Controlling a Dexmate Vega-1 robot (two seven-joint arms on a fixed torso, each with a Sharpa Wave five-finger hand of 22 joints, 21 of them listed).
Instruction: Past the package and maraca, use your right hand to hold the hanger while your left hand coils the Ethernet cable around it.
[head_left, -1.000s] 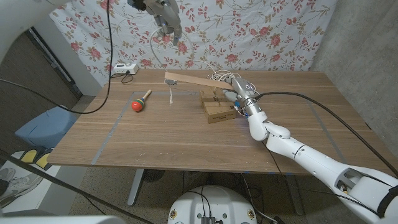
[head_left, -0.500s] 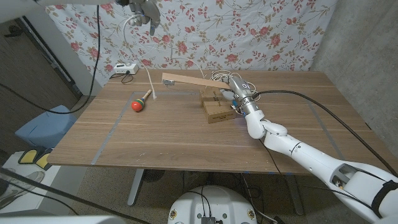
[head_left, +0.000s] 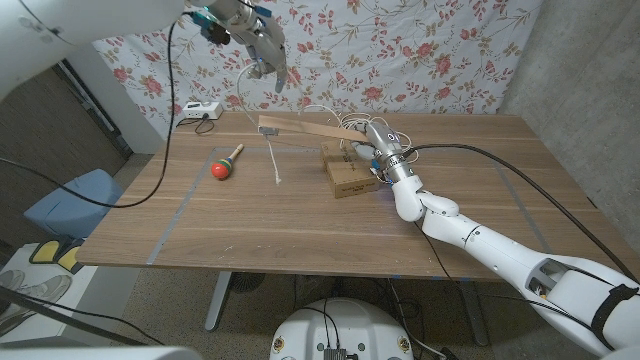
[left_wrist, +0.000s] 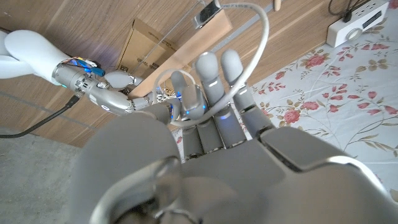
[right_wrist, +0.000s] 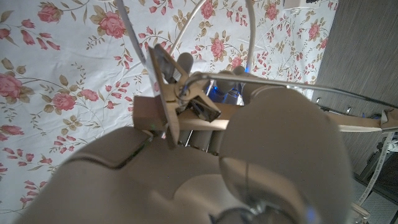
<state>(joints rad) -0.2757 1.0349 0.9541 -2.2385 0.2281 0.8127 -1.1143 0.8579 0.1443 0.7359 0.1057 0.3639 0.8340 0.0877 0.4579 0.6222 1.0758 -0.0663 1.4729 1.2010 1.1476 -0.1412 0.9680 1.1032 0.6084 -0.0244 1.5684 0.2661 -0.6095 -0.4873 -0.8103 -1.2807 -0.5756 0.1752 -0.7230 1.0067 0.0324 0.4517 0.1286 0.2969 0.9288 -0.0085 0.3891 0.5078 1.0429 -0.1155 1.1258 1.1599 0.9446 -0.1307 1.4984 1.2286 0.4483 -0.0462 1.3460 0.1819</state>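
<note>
Coiling under way: right hand (head_left: 383, 150) grips hanger (head_left: 300, 129); raised left hand (head_left: 262, 35) holds Ethernet cable (head_left: 273, 160), next loop due over the bar.

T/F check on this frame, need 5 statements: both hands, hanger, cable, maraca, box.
1. The right hand grips the wooden hanger. True.
2. The left hand rests on the table. False: it is raised above the table's far side, holding the white Ethernet cable.
3. The maraca lies on the table to the robot's left of the hanger. True.
4. The cardboard package is stacked on the maraca. False: the two lie apart, the package by the right hand.
5. The cable's loose end hangs down to the table under the hanger. True.
</note>
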